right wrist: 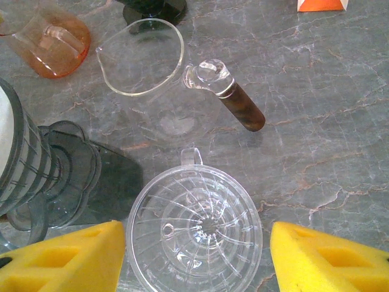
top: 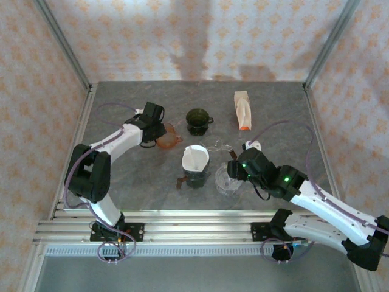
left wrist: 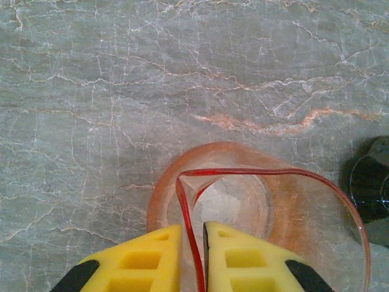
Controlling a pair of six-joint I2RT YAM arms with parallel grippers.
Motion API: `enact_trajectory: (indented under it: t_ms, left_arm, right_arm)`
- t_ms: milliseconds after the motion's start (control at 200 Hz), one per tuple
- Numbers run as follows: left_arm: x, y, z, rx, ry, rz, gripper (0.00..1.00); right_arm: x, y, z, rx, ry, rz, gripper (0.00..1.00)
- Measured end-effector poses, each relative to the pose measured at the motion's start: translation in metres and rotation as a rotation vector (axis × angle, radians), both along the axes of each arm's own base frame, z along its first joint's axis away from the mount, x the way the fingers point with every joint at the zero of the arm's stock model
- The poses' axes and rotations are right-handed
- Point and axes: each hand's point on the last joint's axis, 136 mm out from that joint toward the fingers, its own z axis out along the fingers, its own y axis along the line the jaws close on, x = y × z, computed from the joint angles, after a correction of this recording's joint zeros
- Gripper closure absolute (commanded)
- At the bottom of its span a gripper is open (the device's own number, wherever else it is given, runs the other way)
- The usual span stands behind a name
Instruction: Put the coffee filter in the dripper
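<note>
A white paper coffee filter (top: 194, 157) stands in a dark grey dripper (top: 196, 176) at mid table; its white edge (right wrist: 3, 118) shows at the far left of the right wrist view. My left gripper (left wrist: 193, 228) (top: 159, 131) is shut on the side wall of an orange see-through server (left wrist: 304, 201) (top: 170, 137), one yellow finger inside and one outside. A clear ribbed dripper (right wrist: 182, 201) (top: 226, 182) sits on the table between the fingers of my open right gripper (right wrist: 196, 226) (top: 234, 170), touching neither.
A clear glass server (right wrist: 143, 58) with a brown handle (right wrist: 242, 108) lies just beyond the clear dripper. A dark green cup (top: 198, 121) (left wrist: 371, 176) stands right of the orange server. A white and orange packet (top: 242, 110) lies at the back right.
</note>
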Motion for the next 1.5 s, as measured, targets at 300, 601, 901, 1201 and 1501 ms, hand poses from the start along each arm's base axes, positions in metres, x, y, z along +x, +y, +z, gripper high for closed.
enact_trajectory:
  t_ms: [300,601,901,1201,1501]
  left_arm:
    - [-0.008,0.002,-0.002,0.012,0.032,-0.006,1.00]
    - [-0.050,0.015,0.016,0.040,0.078,-0.028,1.00]
    - [-0.123,0.038,0.042,0.053,0.072,-0.042,1.00]
    - [-0.194,0.061,0.016,0.077,0.149,-0.028,1.00]
    - [-0.204,0.059,0.012,0.121,0.146,-0.042,1.00]
  right_arm:
    - [-0.001,0.001,0.000,0.004,0.001,0.004,0.35]
    - [-0.003,0.008,-0.002,0.031,-0.006,0.048,0.35]
    - [-0.020,0.022,-0.022,0.110,0.042,0.146,0.39]
    - [-0.037,0.032,-0.039,0.134,0.078,0.214,0.40]
    - [-0.041,0.038,-0.037,0.149,0.074,0.228,0.40]
